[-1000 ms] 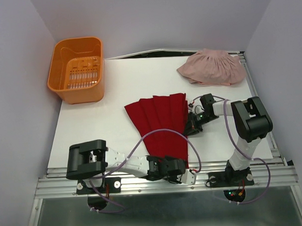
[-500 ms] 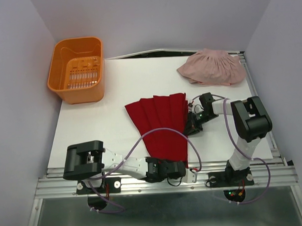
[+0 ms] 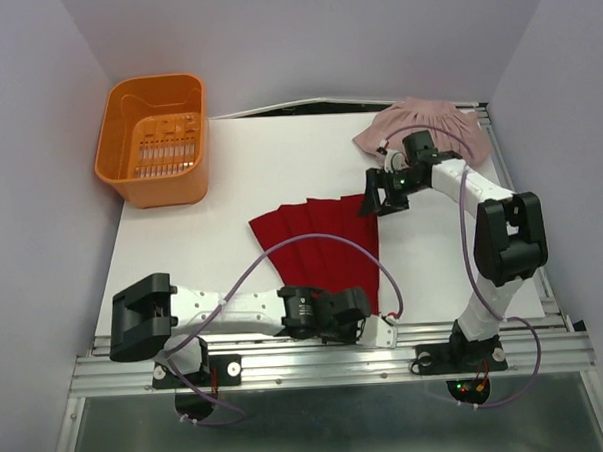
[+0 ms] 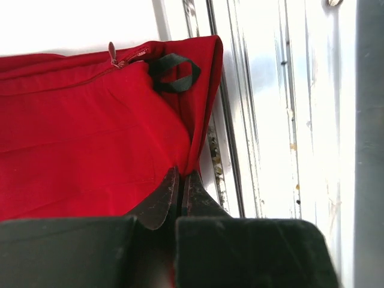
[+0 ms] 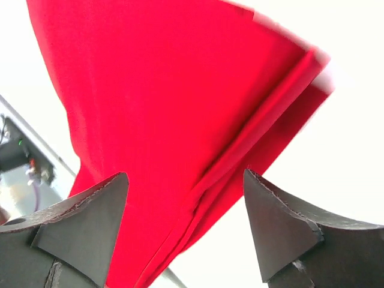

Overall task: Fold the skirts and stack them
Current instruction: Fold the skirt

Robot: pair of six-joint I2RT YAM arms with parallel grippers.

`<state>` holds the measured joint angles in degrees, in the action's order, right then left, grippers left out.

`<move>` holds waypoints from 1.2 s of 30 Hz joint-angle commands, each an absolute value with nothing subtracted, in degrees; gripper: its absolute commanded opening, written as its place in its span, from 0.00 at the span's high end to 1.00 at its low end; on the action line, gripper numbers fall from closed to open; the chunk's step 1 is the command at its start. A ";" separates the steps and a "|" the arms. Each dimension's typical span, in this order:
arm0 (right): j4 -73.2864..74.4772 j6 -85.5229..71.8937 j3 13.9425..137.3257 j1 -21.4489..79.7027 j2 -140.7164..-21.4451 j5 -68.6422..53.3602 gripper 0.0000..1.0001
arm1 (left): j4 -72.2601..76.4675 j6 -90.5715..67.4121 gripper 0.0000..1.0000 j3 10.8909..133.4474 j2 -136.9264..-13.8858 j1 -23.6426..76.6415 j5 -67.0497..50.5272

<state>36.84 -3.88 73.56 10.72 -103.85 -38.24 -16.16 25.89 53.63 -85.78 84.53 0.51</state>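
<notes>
Left gripper (image 4: 180, 183) clamped on red skirt (image 3: 323, 250) at near table edge; my right gripper (image 5: 185, 175), jaws apart, above its far corner.

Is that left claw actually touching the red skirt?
Touching. The left wrist view shows the left gripper shut on the edge of the red skirt, with the cloth pinched between its jaws.

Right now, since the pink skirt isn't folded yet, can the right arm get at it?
Probably yes. The right pincer hangs open and empty over the red skirt's far edge, and the pink skirt lies just beyond it, with only bare table between.
</notes>
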 commanded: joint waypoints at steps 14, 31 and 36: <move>34.82 -4.66 81.78 15.54 -115.84 -53.17 0.45 | -28.91 31.63 1.00 68.45 -81.03 74.55 -16.79; 32.51 -0.70 69.08 18.90 -119.45 -53.70 0.60 | -35.07 48.24 1.00 83.76 -90.70 54.15 -20.56; 35.94 2.28 71.45 18.90 -115.59 -51.86 0.60 | -33.23 49.57 1.00 78.06 -90.18 52.39 -21.53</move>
<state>32.62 -2.07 70.74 18.39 -119.00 -57.19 -35.03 45.95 80.05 -91.98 52.62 -19.55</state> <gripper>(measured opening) 0.399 0.041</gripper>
